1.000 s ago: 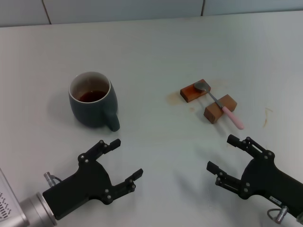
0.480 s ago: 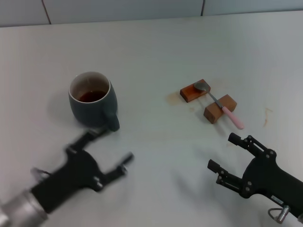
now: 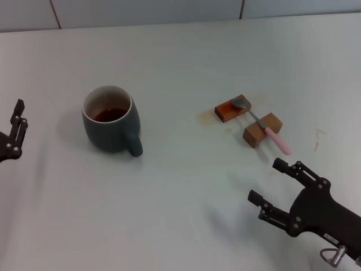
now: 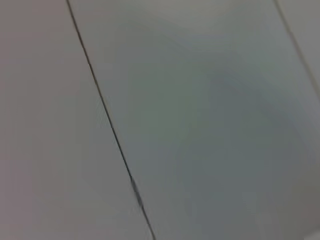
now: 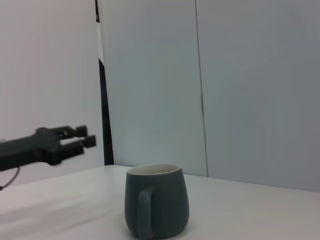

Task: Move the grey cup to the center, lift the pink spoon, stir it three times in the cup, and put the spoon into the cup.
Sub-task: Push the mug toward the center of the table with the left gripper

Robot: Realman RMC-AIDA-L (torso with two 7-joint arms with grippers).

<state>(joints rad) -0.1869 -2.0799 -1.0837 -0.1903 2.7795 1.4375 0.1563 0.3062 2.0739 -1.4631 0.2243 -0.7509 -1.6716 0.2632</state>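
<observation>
Spoon bridging two blocks
The pink spoon (image 3: pixel 261 124) runs diagonally, handle toward lower right; right gripper (image 3: pixel 276 182) spread wide; left gripper (image 3: pixel 14 132) cropped, spread unclear.

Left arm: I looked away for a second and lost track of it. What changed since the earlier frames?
The left gripper swung from the near table edge out to the far left of the head view, beside the grey cup, gripping nothing. The cup, the pink spoon on its two brown blocks and the open right gripper stayed put.
</observation>
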